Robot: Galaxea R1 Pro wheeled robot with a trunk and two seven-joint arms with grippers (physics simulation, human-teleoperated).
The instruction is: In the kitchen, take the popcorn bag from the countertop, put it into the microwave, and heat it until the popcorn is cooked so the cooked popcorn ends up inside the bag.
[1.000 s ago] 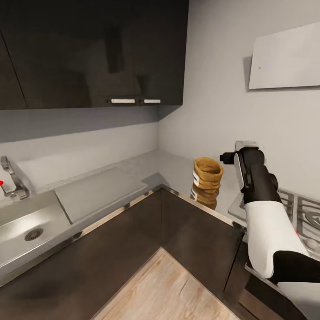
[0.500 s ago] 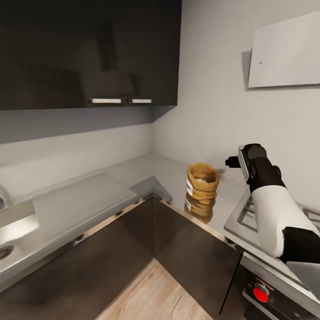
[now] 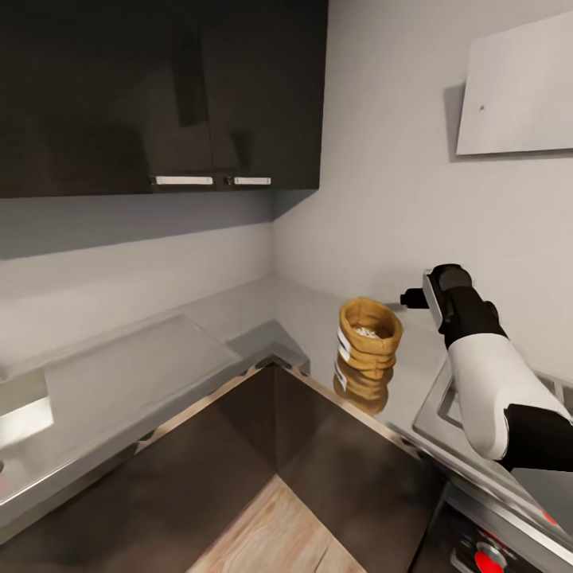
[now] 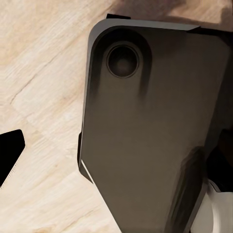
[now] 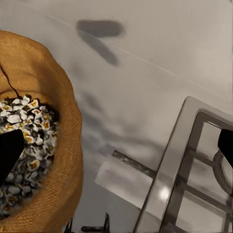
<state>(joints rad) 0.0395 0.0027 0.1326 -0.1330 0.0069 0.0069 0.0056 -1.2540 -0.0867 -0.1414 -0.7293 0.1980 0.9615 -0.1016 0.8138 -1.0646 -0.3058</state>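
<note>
Popcorn bag [image 3: 368, 337] upright on the countertop [image 3: 310, 306] near its inner front corner, long axis vertical, rolled mouth up, popcorn [image 5: 22, 141] showing inside. Right gripper [image 3: 414, 298] beside it, not touching; finger spacing unclear. Left gripper's state unclear.

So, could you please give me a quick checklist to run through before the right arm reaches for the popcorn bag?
1. Popcorn bag upright on the countertop: ok.
2. Bag mouth open, popcorn inside, nothing spilled beside it: ok.
3. Right gripper over the bag: not ok; it sits off to one side, between the bag and the gas hob.
4. Right fingers spread enough to take the rim: ok.
5. Nothing in the right gripper: ok.
6. Microwave door open and ready: cannot tell.
</note>
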